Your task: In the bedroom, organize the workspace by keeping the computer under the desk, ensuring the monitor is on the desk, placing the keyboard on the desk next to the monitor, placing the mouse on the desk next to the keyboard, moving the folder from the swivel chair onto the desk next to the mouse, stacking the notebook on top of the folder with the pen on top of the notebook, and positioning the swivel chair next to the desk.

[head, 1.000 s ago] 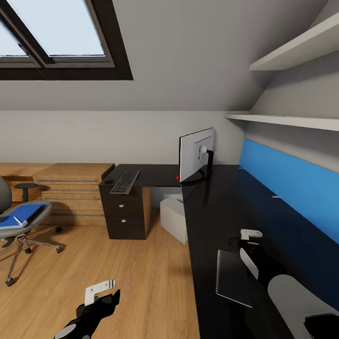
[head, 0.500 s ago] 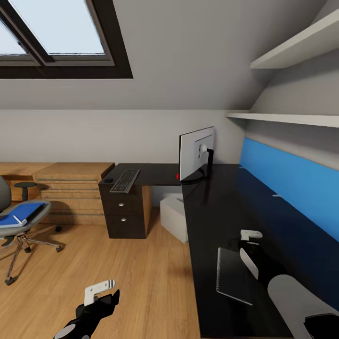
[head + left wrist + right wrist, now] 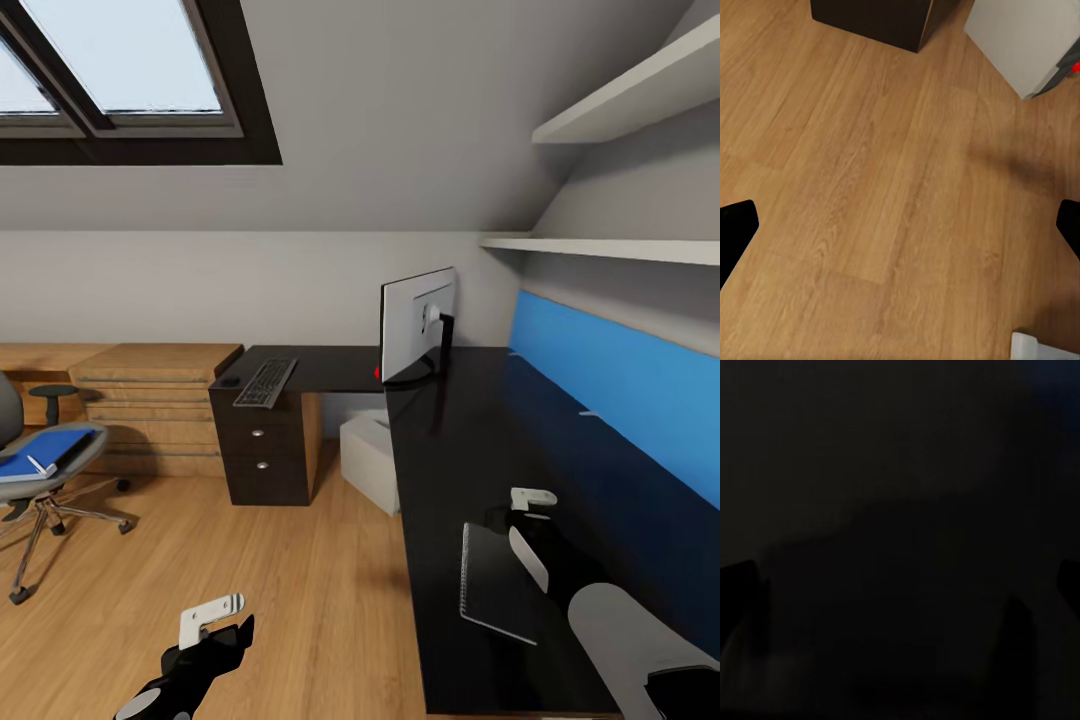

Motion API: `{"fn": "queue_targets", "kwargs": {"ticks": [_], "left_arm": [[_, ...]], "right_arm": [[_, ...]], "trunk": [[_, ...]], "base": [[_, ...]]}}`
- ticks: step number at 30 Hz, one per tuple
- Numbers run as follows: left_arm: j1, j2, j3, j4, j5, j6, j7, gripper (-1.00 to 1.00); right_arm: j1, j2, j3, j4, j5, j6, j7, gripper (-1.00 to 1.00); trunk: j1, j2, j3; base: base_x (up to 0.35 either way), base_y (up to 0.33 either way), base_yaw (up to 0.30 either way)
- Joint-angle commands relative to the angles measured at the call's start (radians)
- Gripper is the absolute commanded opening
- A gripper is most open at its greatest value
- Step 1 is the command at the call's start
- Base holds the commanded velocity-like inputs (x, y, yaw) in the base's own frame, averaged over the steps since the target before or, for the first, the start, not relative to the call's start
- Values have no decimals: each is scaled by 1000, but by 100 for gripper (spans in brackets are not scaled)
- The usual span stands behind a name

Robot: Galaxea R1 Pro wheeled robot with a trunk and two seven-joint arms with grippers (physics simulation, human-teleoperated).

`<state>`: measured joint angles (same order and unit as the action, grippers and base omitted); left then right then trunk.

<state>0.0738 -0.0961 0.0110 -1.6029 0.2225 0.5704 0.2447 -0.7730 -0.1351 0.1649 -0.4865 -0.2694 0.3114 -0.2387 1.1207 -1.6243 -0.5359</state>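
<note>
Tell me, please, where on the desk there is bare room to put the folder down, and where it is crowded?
The desk has a long bare stretch between the monitor and the notebook. A smaller bare patch lies between the keyboard and the monitor. It is crowded at the near end, where the right gripper hangs beside the notebook.

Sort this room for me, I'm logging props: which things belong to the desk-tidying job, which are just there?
Job: desk, monitor, keyboard, mouse, computer, folder, swivel chair, notebook.
Just there: oak dresser, wall shelves, skylight.
</note>
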Motion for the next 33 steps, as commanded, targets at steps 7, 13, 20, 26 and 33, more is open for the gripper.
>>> {"fn": "queue_targets", "kwargs": {"ticks": [7,13,20,26,33], "left_arm": [[0,-2,-1,-2,11,3,7,100],[0,-1,0,-2,11,4,7,100],[0,-1,0,1,11,5,6,100],[0,0,-1,7,10,4,5,100],[0,0,-3,7,9,3,5,100]], "right_arm": [[0,-1,8,-1,-8,8,-8,100],[0,-1,8,-1,-8,8,-8,100],[0,-1,8,-1,-8,8,-8,100],[0,-1,8,-1,-8,8,-8,100],[0,-1,8,-1,-8,7,-8,100]], "trunk": [[27,-50,-23],[27,-50,-23],[27,-50,-23],[27,-50,-23],[27,-50,-23]], "base": [[0,0,0],[0,0,0],[0,0,0],[-26,0,0],[-218,0,0]]}}
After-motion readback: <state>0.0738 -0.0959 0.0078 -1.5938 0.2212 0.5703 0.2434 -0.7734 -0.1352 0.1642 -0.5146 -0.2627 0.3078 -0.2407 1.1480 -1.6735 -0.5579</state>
